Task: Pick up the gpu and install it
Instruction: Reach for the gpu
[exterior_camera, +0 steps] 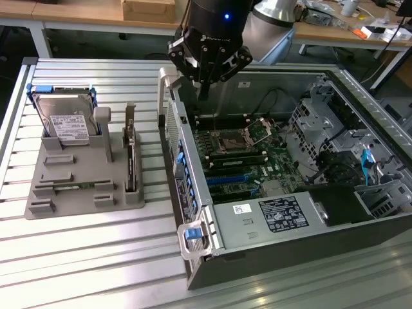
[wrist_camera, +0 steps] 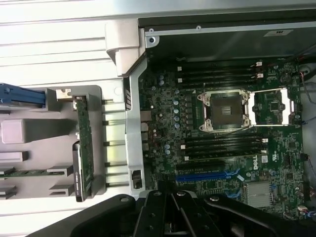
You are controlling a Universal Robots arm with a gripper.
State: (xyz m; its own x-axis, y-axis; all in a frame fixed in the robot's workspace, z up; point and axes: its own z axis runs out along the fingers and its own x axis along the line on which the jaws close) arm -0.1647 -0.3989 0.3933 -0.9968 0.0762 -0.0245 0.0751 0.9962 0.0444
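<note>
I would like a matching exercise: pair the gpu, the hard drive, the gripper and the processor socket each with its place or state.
Things:
1. gpu
2. hard drive
3. gripper
4. processor socket

Places or states:
A. shut, above the open case
B. on the motherboard inside the case
C. tilted, white label showing, in the grey holder
D. standing on edge in a slot of the grey holder

Pairs: 1-D, 2-C, 3-A, 4-B
</note>
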